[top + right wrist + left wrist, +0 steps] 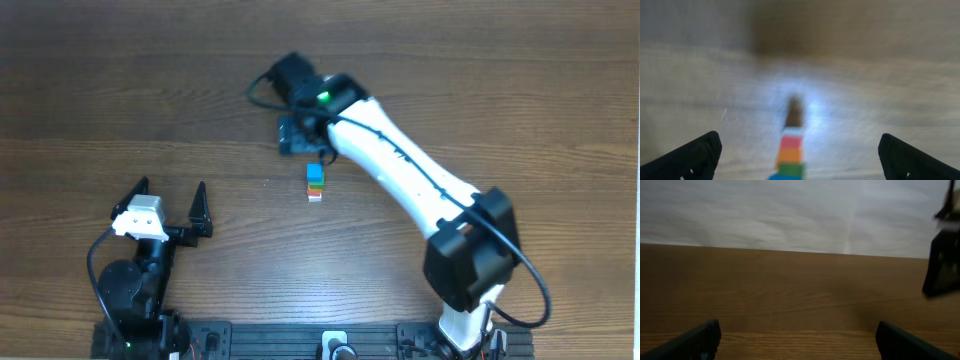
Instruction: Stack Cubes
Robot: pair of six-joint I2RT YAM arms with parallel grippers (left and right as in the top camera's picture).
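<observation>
A small stack of cubes [315,182] stands on the wooden table [120,90] near its middle, with blue on top, then green, orange and red. The right wrist view looks down on the same stack [791,154], which rises between and just ahead of the fingers. My right gripper [303,140] hangs above the table beside the stack, open and empty, its fingers [690,157] spread wide. My left gripper [170,187] rests near its base at the left, far from the stack, open with nothing between its fingers [695,340].
The right arm [420,185] slants across the table from bottom right to the centre. In the left wrist view a dark part of the right gripper [942,255] shows at the far edge. A pale wall [790,210] stands behind the table.
</observation>
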